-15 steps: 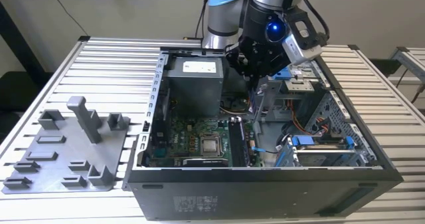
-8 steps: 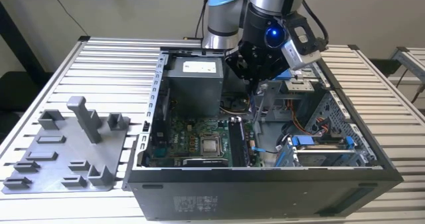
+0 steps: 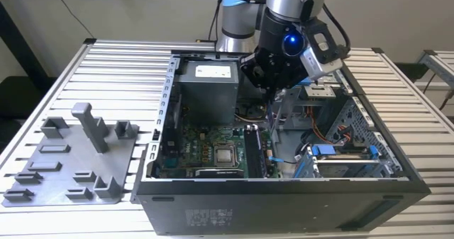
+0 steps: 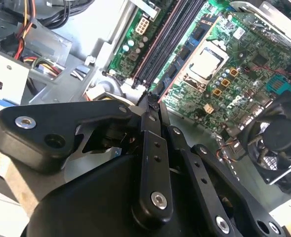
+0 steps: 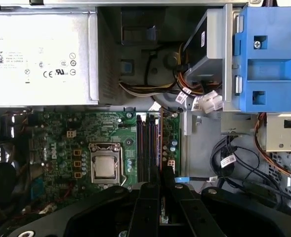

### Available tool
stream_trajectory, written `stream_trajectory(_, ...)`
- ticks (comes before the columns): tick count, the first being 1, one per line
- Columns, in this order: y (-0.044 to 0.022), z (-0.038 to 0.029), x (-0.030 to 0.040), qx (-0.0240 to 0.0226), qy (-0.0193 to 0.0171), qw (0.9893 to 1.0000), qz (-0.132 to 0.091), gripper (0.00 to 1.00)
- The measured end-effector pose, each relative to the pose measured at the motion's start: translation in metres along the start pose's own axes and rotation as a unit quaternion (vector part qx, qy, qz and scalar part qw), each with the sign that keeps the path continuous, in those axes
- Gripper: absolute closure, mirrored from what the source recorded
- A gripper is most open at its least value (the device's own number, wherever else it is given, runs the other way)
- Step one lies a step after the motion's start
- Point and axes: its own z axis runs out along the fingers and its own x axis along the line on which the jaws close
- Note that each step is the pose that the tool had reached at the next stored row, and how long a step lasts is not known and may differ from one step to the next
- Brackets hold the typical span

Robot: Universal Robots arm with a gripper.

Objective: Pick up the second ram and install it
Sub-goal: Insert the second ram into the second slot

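Slim dark second ram [image 3: 271,123], upright, edge-on, clamped in gripper [image 3: 273,93] jaws above motherboard [image 3: 212,148]

Power supply label [image 5: 36,59], print too small to read

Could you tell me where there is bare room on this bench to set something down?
The slatted table is bare between the grey tray and the computer case, and behind the tray. Inside the case it is crowded: motherboard, cables, drive cage, and the gripper above.
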Motion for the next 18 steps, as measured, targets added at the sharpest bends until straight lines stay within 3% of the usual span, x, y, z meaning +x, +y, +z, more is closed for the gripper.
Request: stream_trajectory(18,-0.0012,0.0110,0.0000,0.0001,0.0000,1.0000,0.000,0.86)
